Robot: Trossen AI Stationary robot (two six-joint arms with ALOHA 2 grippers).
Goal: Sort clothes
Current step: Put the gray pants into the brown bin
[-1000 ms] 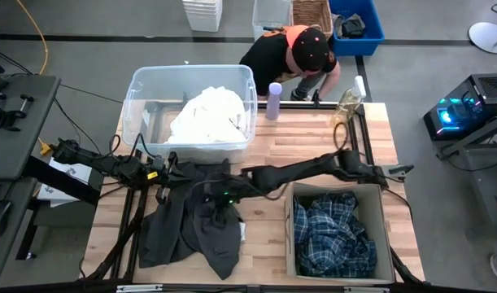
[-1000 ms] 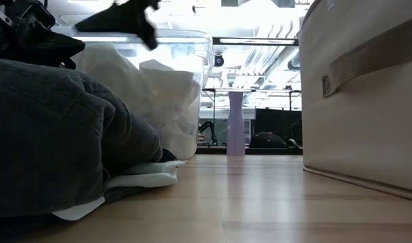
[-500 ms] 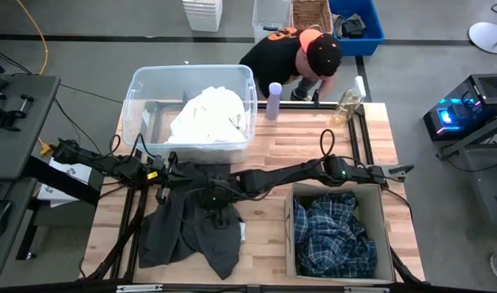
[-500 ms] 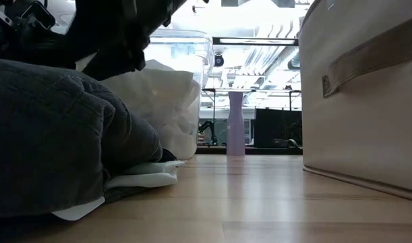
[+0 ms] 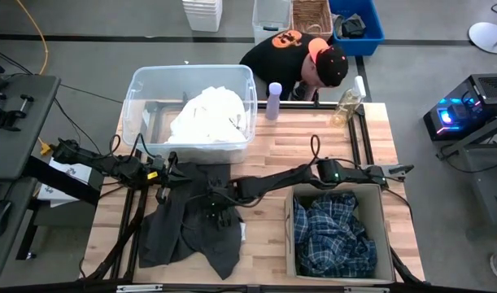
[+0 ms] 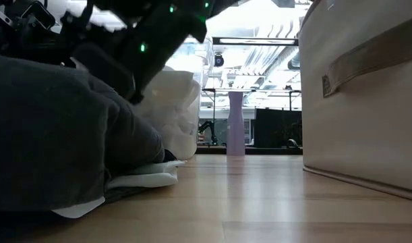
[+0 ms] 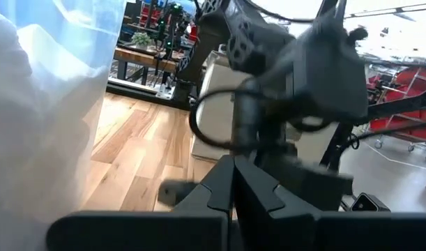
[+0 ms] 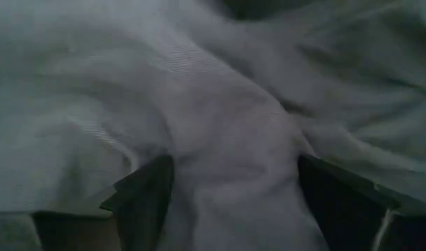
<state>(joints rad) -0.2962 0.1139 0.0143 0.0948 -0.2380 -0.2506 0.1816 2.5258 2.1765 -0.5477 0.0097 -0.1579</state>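
Overhead and desk-level views of a sorting scene on a wooden desk (image 5: 313, 134). A dark grey garment (image 5: 191, 232) lies spread at the near left of the desk, with a white edge of cloth (image 6: 141, 179) showing under it in the low view. The right hand (image 5: 214, 207) reaches across from the right and is pressed down onto the middle of this garment; the right wrist view shows its two fingers (image 8: 139, 195) spread apart with grey fabric bulging between them, so the hand is open on the cloth and not yet closed. The left hand (image 5: 168, 168) sits at the far left edge of the same garment, just near the tub; it is closed.

White clothes (image 5: 209, 114) fill the right part of a clear tub (image 5: 142, 89) at the far left of the desk. A plaid shirt (image 5: 336, 232) lies bunched inside a beige bin (image 5: 290, 236) at the near right.

A lilac bottle (image 5: 274, 100) stands upright just right of the tub at the far edge. Beyond that edge a person (image 5: 293, 53) in a black top and cap bends over.
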